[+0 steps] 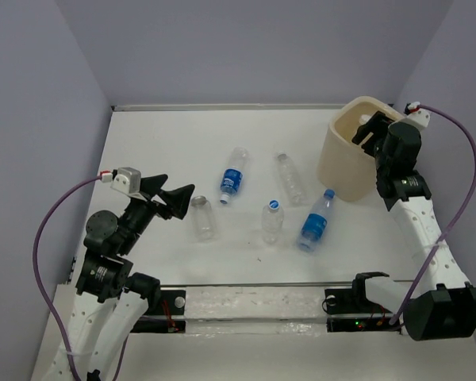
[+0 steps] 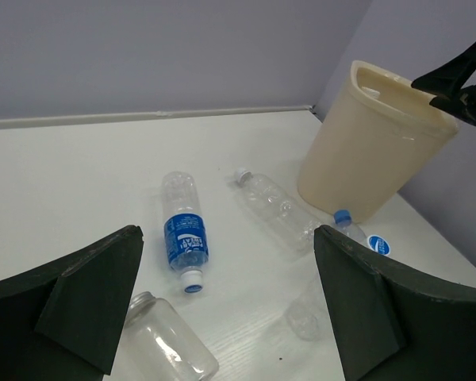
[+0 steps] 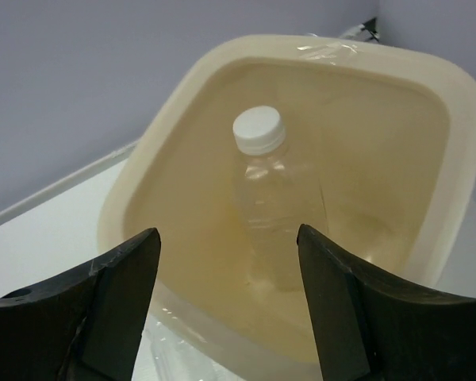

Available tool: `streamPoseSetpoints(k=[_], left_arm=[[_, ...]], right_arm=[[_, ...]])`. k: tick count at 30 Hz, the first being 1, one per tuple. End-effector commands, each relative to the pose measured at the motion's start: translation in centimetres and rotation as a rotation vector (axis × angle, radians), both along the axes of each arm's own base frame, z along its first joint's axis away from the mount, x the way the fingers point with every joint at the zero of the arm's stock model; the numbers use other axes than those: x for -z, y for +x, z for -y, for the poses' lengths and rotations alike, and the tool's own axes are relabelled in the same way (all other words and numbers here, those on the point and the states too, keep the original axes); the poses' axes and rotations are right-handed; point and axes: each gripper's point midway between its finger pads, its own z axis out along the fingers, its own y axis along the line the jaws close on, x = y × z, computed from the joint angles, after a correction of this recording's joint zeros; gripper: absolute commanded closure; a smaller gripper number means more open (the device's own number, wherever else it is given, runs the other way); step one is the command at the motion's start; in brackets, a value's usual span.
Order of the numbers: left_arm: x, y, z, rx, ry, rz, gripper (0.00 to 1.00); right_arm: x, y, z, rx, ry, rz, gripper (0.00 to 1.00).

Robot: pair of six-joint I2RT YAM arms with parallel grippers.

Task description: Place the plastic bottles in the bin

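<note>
The bin (image 1: pixel 345 159) stood at the far right corner of the surface (image 1: pixel 166 151), and every place here is given from it. Directly above its mouth hung the right arm (image 1: pixel 401 167), its jaws spread apart and gripping nothing. Below them, inside the bin, a clear bottle with a white cap (image 3: pixel 274 206) stood nearly upright, leaning toward the bin's far wall and free of both fingers (image 3: pixel 103 302).

Five more bottles lay outside the bin. Closest, just off its near left side, a blue-capped bottle with a blue label (image 1: pixel 316 222) lay on its side, cap pointing toward the bin. A clear unlabelled bottle (image 1: pixel 289 176) lay left of the bin, near it but apart. Farther left and nearer the arms' bases was a small clear bottle with a blue cap (image 1: pixel 273 222). Beyond it, farther again from the bin, a second blue-labelled bottle (image 1: pixel 233 176) lay on its side. Farthest from the bin of all was a stubby clear bottle without a cap (image 1: pixel 204 217).

The left arm (image 1: pixel 135 206) was well away from the bin, just beyond that stubby bottle, its jaws wide open and empty.
</note>
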Motion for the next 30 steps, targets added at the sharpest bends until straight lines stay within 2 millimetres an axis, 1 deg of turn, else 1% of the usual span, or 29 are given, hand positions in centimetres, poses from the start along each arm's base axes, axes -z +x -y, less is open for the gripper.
streamPoseSetpoints(k=[1, 2, 3, 4, 6, 7, 8, 10, 11, 12, 13, 14, 15, 16, 17, 18, 19, 20, 21, 23, 24, 26, 27, 30], left_arm=[[-1.9, -0.1, 0.1, 0.012, -0.008, 0.054, 0.01], [-1.9, 0.0, 0.1, 0.012, -0.006, 0.053, 0.01], [-1.9, -0.1, 0.2, 0.014, -0.008, 0.054, 0.01], [-1.9, 0.0, 0.1, 0.012, -0.007, 0.053, 0.01], [-1.7, 0.1, 0.2, 0.012, -0.007, 0.047, 0.01], [-1.8, 0.1, 0.1, 0.011, -0.006, 0.05, 0.01], [-1.6, 0.2, 0.2, 0.011, -0.005, 0.043, 0.01], [-1.6, 0.3, 0.1, 0.009, -0.005, 0.043, 0.01], [-1.6, 0.3, 0.1, 0.008, -0.005, 0.042, 0.01], [-1.6, 0.3, 0.1, 0.008, -0.003, 0.042, 0.01], [-1.6, 0.4, 0.1, 0.008, -0.003, 0.041, 0.01], [-1.5, 0.4, 0.1, 0.008, -0.002, 0.04, 0.01], [-1.5, 0.4, 0.1, 0.006, -0.003, 0.039, 0.01], [-1.5, 0.4, 0.1, 0.004, -0.001, 0.04, 0.01], [-1.5, 0.4, 0.1, 0.004, -0.002, 0.042, 0.01], [-1.6, 0.4, 0.1, 0.005, -0.003, 0.041, 0.01], [-1.5, 0.4, 0.1, 0.005, -0.003, 0.041, 0.01], [-1.5, 0.4, 0.1, 0.006, -0.004, 0.039, 0.01], [-1.4, 0.4, 0.1, 0.006, -0.003, 0.037, 0.01], [-1.4, 0.4, 0.1, 0.009, -0.003, 0.038, 0.01], [-1.4, 0.4, 0.1, 0.009, -0.003, 0.038, 0.01], [-1.4, 0.4, 0.1, 0.01, -0.003, 0.035, 0.01], [-1.5, 0.3, 0.1, 0.008, -0.005, 0.04, 0.01], [-1.5, 0.3, 0.1, 0.01, -0.005, 0.04, 0.01]], right_arm=[[-6.2, -1.1, -4.3, -0.251, -0.001, 0.109, 0.21], [-6.8, -1.4, -4.7, -0.28, -0.008, 0.116, 0.2], [-7.1, -1.6, -5.8, -0.326, -0.011, 0.117, 0.2], [-7.3, -2.0, -7.3, -0.387, -0.019, 0.101, 0.19], [-7.3, -2.4, -8.9, -0.435, -0.028, 0.084, 0.19], [-7.1, -2.6, -9.7, -0.455, -0.037, 0.073, 0.21], [-6.7, -3.2, -11.9, -0.522, -0.051, 0.053, 0.24], [-5.7, -3.8, -14.6, -0.611, -0.068, 0.018, 0.3], [-4.8, -4.9, -17.3, -0.699, -0.098, -0.013, 0.3], [-4.0, -5.5, -18.5, -0.735, -0.118, -0.04, 0.3], [-2.4, -5.7, -19.3, -0.753, -0.157, -0.098, 0.31], [-1.7, -6.3, -20.3, -0.779, -0.175, -0.12, 0.3], [-0.5, -7.6, -22.3, -0.839, -0.196, -0.148, 0.27], [0.4, -8.1, -22.8, -0.851, -0.22, -0.169, 0.21], [1.1, -8.8, -23.5, -0.872, -0.228, -0.18, 0.18], [2.3, -10.0, -24.6, -0.908, -0.239, -0.2, 0.14], [2.5, -10.3, -24.5, -0.895, -0.245, -0.199, 0.1], [3.4, -11.1, -25.2, -0.915, -0.244, -0.216, 0.08], [3.6, -11.5, -25.5, -0.931, -0.24, -0.219, 0.07], [4.2, -12.1, -26.2, -0.954, -0.238, -0.228, 0.06], [4.8, -12.7, -27.0, -0.982, -0.241, -0.238, 0.06], [5.5, -13.2, -27.8, -1.0, -0.243, -0.256, 0.06], [6.2, -13.4, -28.1, -1.003, -0.254, -0.273, 0.06], [7.9, -13.7, -28.2, -0.961, -0.283, -0.309, 0.09]])
